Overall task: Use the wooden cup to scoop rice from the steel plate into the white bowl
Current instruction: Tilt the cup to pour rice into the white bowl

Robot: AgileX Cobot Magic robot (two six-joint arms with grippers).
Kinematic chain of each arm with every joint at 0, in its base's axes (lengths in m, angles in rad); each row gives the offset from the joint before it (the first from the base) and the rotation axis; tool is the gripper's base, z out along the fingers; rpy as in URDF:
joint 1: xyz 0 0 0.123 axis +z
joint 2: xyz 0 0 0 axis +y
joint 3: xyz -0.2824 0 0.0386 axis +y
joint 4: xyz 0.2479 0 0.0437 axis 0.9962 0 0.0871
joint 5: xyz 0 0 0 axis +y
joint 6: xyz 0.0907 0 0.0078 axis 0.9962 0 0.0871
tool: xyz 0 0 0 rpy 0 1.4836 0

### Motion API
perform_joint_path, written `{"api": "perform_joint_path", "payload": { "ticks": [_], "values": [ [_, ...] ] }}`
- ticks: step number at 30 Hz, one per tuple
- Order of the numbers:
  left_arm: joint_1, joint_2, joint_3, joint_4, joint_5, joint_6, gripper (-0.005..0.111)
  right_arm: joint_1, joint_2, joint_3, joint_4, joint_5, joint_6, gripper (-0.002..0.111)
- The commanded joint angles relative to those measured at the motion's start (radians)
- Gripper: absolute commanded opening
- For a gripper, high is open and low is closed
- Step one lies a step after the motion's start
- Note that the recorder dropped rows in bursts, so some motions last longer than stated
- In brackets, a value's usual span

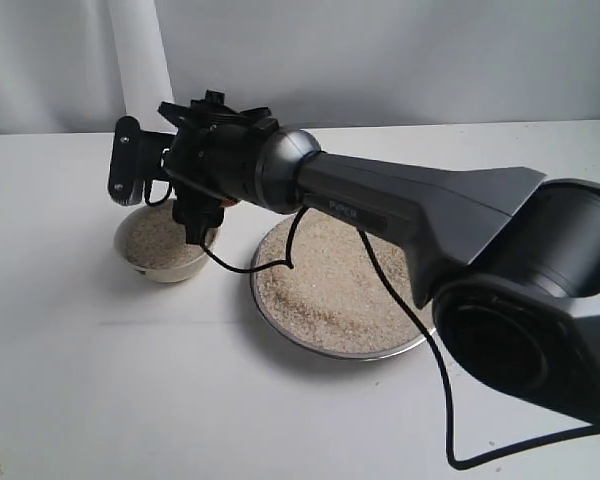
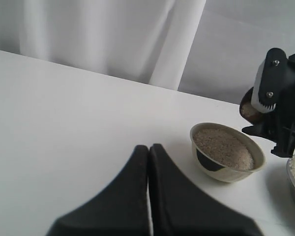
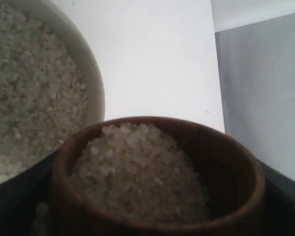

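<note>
The wooden cup (image 3: 236, 162) is full of rice (image 3: 137, 167) and sits between the dark fingers (image 3: 14, 196) of my right gripper (image 1: 195, 215), which is shut on it. The cup hangs just above the far edge of the white bowl (image 1: 140, 265), which holds a heap of rice (image 1: 160, 238). The steel plate (image 1: 310, 345) lies right of the bowl, covered with rice (image 1: 330, 290). In the left wrist view the bowl (image 2: 226, 172) stands ahead to the right, with the cup (image 2: 248, 109) above it. My left gripper (image 2: 148, 147) is shut and holds nothing, well above bare table.
The right arm (image 1: 430, 215) stretches across from the right over the plate, and its black cable (image 1: 435, 360) droops over the rice and the table. A white curtain (image 2: 113, 34) hangs behind the white table (image 1: 130, 400).
</note>
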Motion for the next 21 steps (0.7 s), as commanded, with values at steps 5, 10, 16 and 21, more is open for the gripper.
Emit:
{"api": "perform_joint_path", "payload": {
  "ticks": [5,10,16,21],
  "values": [
    [-0.005,0.001,0.002,-0.004,-0.007,-0.004,0.000,0.069,0.025,-0.017,-0.240,0.061,-0.068,0.000],
    [-0.005,0.001,0.002,-0.004,-0.007,-0.004,0.000,0.111,0.042,-0.017,-0.376,0.091,-0.153,0.000],
    [-0.005,0.001,0.002,-0.004,-0.007,-0.004,0.000,0.128,0.045,-0.017,-0.413,0.118,-0.277,0.000],
    [-0.005,0.001,0.002,-0.004,-0.007,-0.004,0.000,0.130,0.045,-0.017,-0.442,0.123,-0.351,0.000]
  ]
}}
